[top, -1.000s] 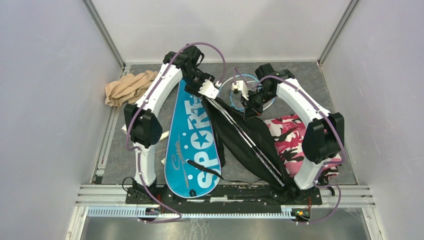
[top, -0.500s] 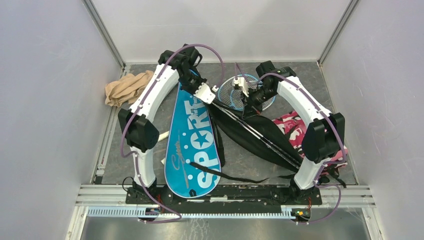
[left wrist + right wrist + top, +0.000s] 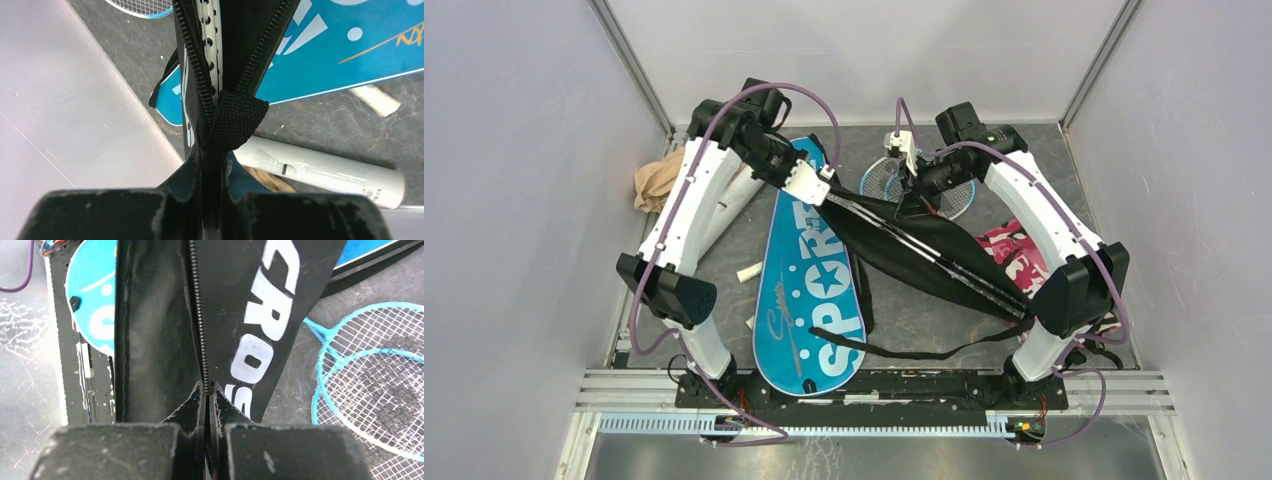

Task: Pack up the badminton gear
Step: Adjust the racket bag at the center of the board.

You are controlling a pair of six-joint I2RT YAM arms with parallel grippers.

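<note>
Noted left fingers (image 3: 189, 176) clenched on the webbing loop at the zip end of the black cover (image 3: 924, 255). Found right fingers (image 3: 225, 410) clamped on its zip edge, beside the white lettering. Recorded cover slung between both arms above the worktop (image 3: 924, 322), left end over the blue cover (image 3: 809, 290). Saw pale racket frame (image 3: 210, 40) inside the open zip.

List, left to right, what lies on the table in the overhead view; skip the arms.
tan cloth → blue SPORT cover → black cover → pink camouflage cloth
</note>
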